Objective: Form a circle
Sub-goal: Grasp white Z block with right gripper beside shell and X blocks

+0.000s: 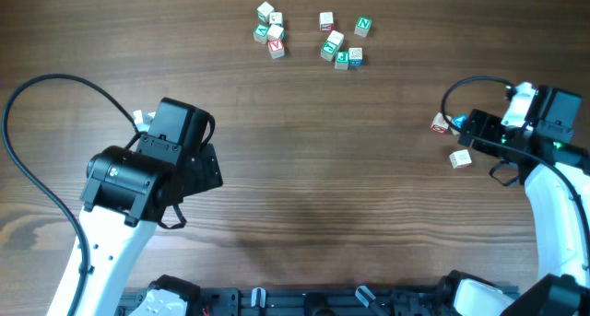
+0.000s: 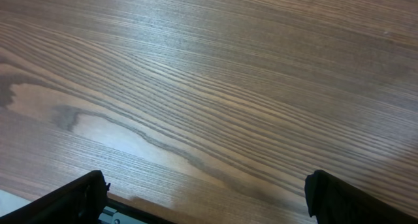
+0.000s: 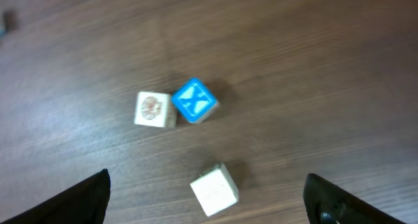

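The left gripper (image 2: 206, 191) hangs over bare wooden table (image 1: 323, 187) at the left, its fingers spread wide with nothing between them. It is well apart from every cube. At the far edge, in the middle, lies a loose scatter of letter cubes (image 1: 309, 35), some green-marked. At the right sits the circle (image 3: 189, 132) – so far only three cubes. The red-marked cube (image 3: 154, 110) and the blue X cube (image 3: 194, 100) touch edge to edge, and a pale cube (image 3: 213, 190) lies a little apart from them. The right gripper (image 3: 207, 177) hovers over this group, its fingers spread wide and gripping nothing. The pale cube lies well below the fingers, but a sideways drift on the way down would probably clip it – or shove the touching pair out of line. These light blocks would likely slide or tumble at a nudge. No container is in view; every cube rests directly on the table.
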Controlling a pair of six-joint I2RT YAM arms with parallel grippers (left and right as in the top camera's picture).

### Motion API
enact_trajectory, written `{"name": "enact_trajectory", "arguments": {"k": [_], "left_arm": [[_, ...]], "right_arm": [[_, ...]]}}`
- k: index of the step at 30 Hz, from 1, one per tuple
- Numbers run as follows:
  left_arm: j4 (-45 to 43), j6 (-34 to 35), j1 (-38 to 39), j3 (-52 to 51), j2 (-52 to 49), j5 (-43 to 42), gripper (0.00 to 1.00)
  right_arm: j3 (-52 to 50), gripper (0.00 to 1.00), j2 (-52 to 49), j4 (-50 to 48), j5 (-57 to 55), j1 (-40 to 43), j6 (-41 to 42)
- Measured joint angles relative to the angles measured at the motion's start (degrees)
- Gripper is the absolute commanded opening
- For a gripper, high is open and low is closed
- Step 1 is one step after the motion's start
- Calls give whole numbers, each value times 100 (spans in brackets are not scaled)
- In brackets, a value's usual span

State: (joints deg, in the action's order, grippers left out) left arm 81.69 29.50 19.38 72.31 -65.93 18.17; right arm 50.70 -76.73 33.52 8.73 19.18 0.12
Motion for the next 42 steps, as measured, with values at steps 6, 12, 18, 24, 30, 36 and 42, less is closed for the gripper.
{"name": "enact_trajectory", "arguments": {"k": [6,12,18,24,30,36,42], "left_arm": [[0,0,0,0,0,0,100],[0,0,0,0,0,0,100],[0,0,0,0,0,0,100],[0,0,0,0,0,0,100],[0,0,0,0,0,0,99],[0,0,0,0,0,0,100],[0,0,0,0,0,0,100]], "right_arm": [[-514,99,-1241,-297,914,0,-1556],[-531,56,-1596,-356,323,0,-1884],[-535,25,-1606,-417,-160,0,-1843],[-535,23,-1606,-621,-92,0,-1360],[-535,20,-1606,-610,531,0,-1252],[-535,20,-1606,-621,671,0,-1080],[-535,22,-1606,-428,752,0,-601]]}}
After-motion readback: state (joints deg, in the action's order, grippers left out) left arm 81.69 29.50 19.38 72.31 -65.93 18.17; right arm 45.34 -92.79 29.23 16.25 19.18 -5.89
